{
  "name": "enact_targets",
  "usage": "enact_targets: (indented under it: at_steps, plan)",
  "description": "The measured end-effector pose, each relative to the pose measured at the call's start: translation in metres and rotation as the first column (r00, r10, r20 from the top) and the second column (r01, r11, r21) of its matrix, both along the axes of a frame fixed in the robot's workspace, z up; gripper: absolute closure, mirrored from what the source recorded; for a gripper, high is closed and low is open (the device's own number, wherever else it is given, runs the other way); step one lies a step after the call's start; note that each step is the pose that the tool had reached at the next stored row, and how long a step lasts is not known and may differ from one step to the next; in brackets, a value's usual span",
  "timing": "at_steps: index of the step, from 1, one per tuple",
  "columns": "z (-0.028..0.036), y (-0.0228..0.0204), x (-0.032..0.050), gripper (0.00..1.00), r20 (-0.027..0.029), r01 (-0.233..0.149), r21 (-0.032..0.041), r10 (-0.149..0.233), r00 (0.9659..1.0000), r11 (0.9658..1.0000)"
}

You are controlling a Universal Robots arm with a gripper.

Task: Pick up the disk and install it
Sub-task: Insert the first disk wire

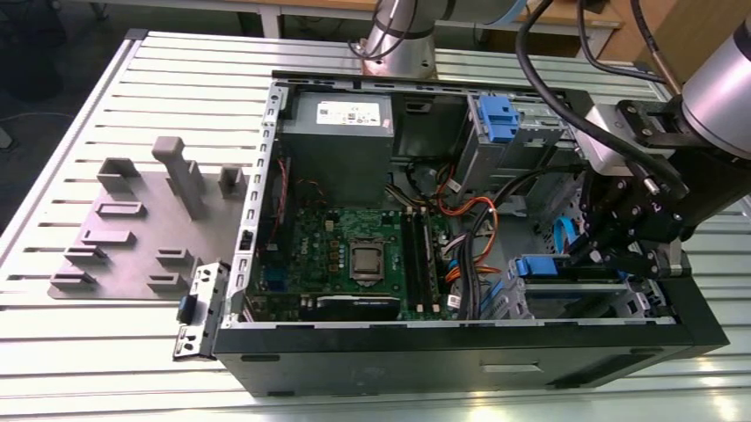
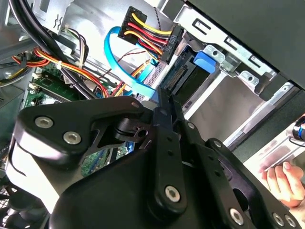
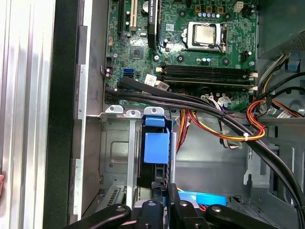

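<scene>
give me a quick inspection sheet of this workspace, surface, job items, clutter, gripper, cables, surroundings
Surface: ribbed metal table carrying an open computer case.
Job's things: the disk sits upright in the drive cage, blue carrier tab showing.
Clutter: grey fixture plate with upright blocks, on the exterior view's left of the case.
Grippers: the gripper is low inside the case at the drive cage, right by the disk; finger state unclear.
Cables: coloured power wires and a flat blue data cable cross near the bay.
Surroundings: a person's hand beside the case.
</scene>
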State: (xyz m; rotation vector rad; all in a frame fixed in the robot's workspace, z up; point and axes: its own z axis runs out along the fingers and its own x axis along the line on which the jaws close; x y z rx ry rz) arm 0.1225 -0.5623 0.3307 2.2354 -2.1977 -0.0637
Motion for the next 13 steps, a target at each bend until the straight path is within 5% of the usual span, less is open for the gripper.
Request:
enact_targets:
  at_steps: [6,9,11,13]
  plan:
    - [-0.0004,0.0,0.0001,0.83,0.0001,0.0,0.0004,0.0,1.0,1.0]
    - [-0.0003,0.0,0.0,0.71,0.0,0.0,0.0003,0.0,1.0,1.0]
    - [-0.0001,0.0,0.0,0.71,0.0,0.0,0.0,0.0,1.0,1.0]
    - [0.0047,0.0,0.0,0.71,0.0,0.0,0.0003,0.0,1.0,1.0]
